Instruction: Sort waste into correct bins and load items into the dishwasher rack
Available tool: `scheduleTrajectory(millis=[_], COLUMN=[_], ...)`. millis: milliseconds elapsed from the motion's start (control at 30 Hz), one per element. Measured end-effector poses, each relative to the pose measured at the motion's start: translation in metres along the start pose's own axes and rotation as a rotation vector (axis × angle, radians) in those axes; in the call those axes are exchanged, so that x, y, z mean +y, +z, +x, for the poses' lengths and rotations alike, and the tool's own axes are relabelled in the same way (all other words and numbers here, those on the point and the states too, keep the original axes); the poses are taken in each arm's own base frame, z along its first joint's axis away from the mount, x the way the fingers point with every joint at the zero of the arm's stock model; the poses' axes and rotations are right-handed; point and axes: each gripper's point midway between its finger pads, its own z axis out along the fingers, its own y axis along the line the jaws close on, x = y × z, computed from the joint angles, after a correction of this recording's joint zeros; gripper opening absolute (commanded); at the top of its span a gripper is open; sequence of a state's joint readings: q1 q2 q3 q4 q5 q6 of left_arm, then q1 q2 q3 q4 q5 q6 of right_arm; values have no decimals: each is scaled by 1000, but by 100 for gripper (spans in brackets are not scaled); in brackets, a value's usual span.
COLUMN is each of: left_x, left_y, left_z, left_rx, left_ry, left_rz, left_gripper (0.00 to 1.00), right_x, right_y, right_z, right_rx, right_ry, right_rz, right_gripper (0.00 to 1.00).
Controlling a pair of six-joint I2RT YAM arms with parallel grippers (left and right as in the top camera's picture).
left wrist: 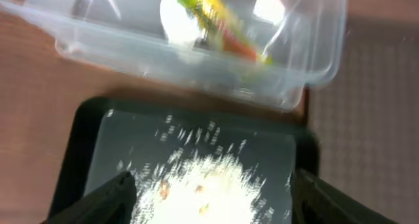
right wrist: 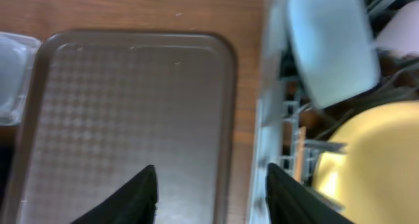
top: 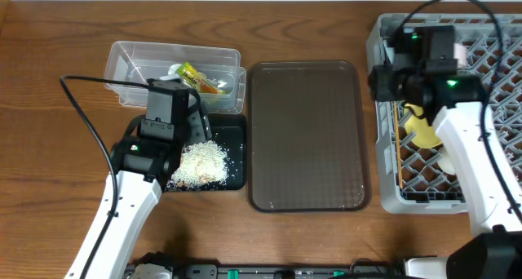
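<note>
My left gripper hangs spread wide with nothing between its fingers, directly over the heap of rice lying in the black tray. Just past the tray's far edge sits the clear tub, with the wrapper and its white paper inside. My right gripper is likewise parted and empty, above the strip of table between the brown serving tray on its left and the rack wall on its right. The yellow plate and blue bowl are inside the rack beyond that wall. On the left I have clearance. If I swing away without rising, my fingers should pass well above the rice and the tub's near wall. On the right, a sideways move at this height might strike the rack wall. A knock there could jolt the plate, which seems to stand on edge. Both wrist views are blurred, so I cannot judge the heights well.
</note>
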State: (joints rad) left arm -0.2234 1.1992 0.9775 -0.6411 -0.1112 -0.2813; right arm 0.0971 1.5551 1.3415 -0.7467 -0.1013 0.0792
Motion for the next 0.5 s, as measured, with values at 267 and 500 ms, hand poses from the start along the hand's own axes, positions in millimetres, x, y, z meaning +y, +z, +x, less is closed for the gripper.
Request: scheduleTrajectory(millis=[267, 500], left_x=[16, 20], left_y=[-12, -59], left_z=[58, 53], left_rx=[226, 41], left_ry=[71, 50], left_rz=[-38, 44], left_gripper=[78, 80], right_x=[-5, -8], right_y=[1, -10], right_z=[34, 72], right_rx=[126, 85], right_ry=[101, 116], right_rz=[44, 45], right_gripper=[57, 61])
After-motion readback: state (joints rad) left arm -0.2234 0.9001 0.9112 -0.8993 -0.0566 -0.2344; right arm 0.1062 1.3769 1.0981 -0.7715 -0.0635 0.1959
